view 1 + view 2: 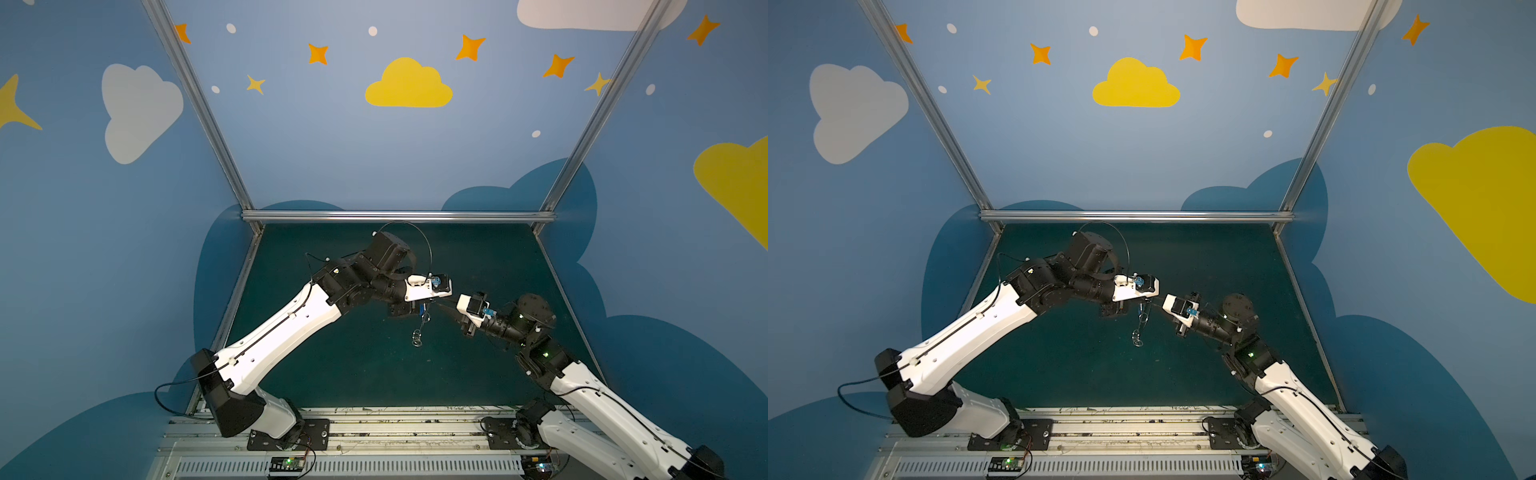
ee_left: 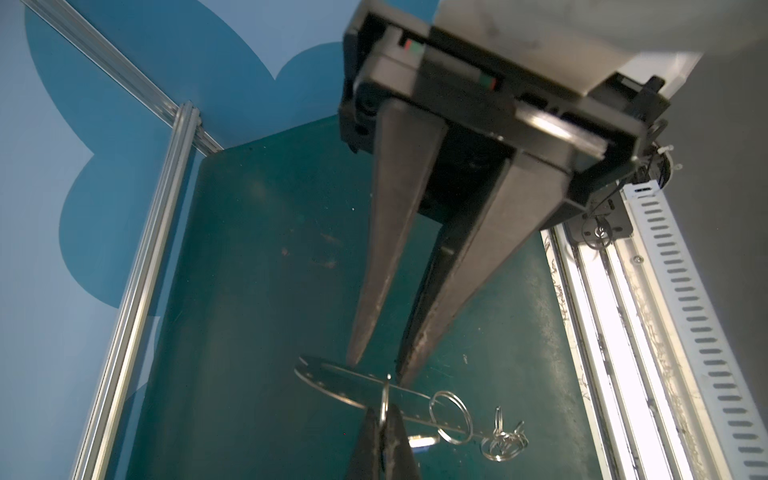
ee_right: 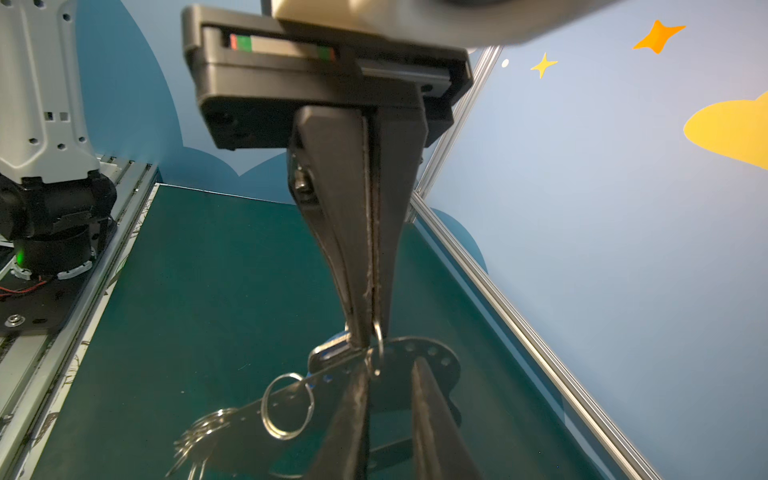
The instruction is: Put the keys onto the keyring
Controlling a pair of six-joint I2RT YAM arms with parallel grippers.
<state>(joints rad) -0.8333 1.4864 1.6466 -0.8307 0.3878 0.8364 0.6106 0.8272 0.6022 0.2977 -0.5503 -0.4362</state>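
Keyring in left fingers, above mat; right fingers open, empty; key beside them.

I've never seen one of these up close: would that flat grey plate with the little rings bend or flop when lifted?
Probably stiff: the plate juts out straight though the left tool grips it at one spot only. It looks thin, so likely light. The loose rings dangle from its edge holes, so they would probably swing; the right tool pinches none.

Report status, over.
Left tool shut on flat grey handbag-shaped keyring plate, held aloft. Right tool open near one silver split ring at its edge. Small blue-headed key beside that ring, threading unclear. No obstruction seen.
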